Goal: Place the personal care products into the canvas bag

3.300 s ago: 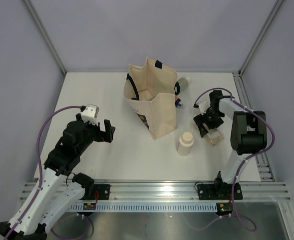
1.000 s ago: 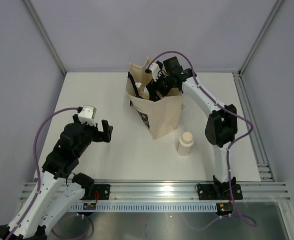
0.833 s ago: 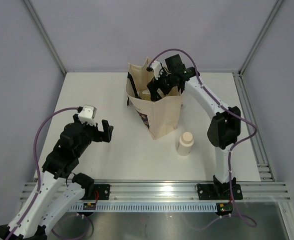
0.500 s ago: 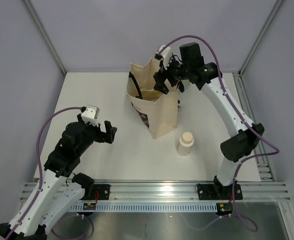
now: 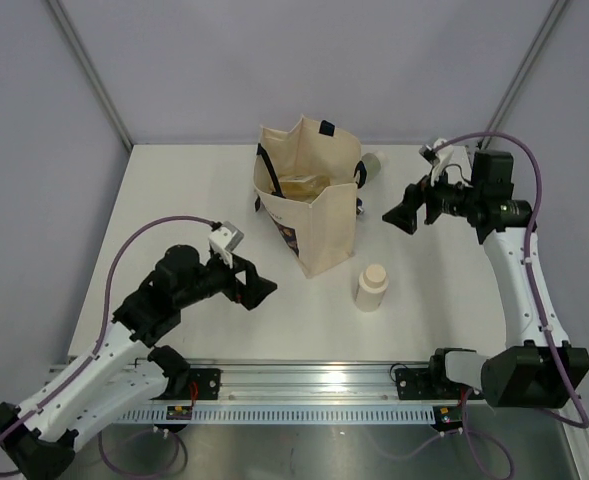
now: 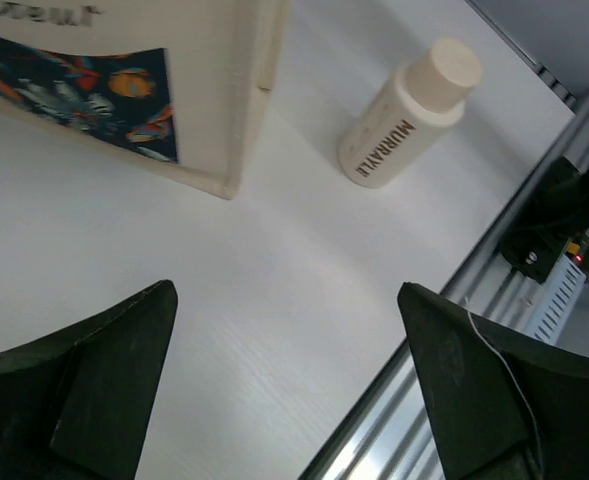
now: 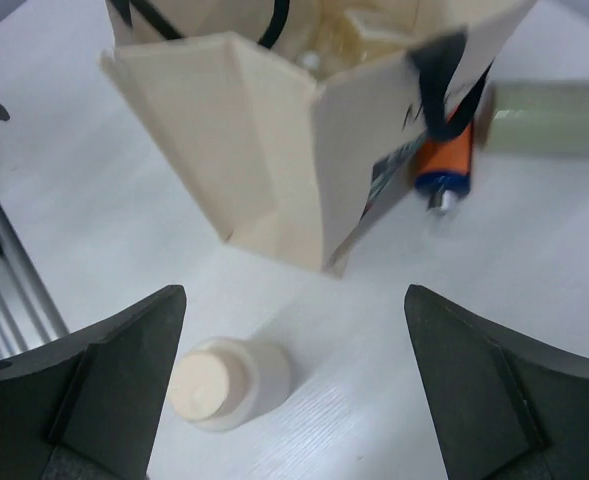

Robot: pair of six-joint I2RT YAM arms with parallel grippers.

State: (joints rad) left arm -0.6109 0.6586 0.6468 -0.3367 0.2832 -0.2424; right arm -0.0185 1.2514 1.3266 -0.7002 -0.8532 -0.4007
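Top external view: your bag [image 5: 309, 215] stands upright on the desk [image 5: 194, 200], beige bottle [image 5: 372, 287] just beside it; your left gripper [image 5: 257, 290] and right gripper [image 5: 404, 211] are both wide open, empty.

Matt cloth bag [image 5: 324, 232], matt plastic btl [image 5: 372, 288]

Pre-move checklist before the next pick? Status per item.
1. Left gripper open and empty: ok.
2. Right gripper open and empty: ok.
3. Bag upright, mouth open: ok.
4. Beige bottle upright on the table, apart from the bag, nothing over it: ok.
5. All bottles in the bag: not ok. The beige one and a green bottle are outside. An orange tube also lies beside the bag.
6. Room left inside the bag: cannot tell.
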